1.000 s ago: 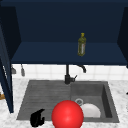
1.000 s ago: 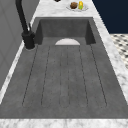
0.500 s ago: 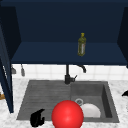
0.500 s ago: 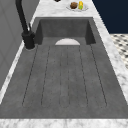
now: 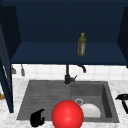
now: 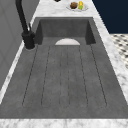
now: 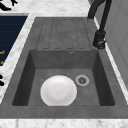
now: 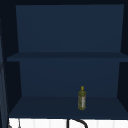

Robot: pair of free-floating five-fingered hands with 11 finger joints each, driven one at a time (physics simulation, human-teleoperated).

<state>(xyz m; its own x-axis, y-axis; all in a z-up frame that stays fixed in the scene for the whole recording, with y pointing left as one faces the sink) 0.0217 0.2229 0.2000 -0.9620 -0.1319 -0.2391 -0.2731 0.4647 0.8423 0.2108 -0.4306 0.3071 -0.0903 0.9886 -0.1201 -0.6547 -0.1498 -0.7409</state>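
My left hand hovers over the front left corner of the sink's drainboard, fingers relaxed, holding nothing. A large red ball shows just to its right in the front view, floating nearer the camera than the sink. My right hand hangs at the picture's right edge, over the counter beside the basin, with nothing in it. In the right side view the left hand shows with spread fingers at the far corner. A white plate lies in the basin beside the drain.
A black faucet stands behind the sink. An olive-green bottle stands on the lower shelf of the open dark blue cabinet. A small plate of food rests on the counter beyond the basin.
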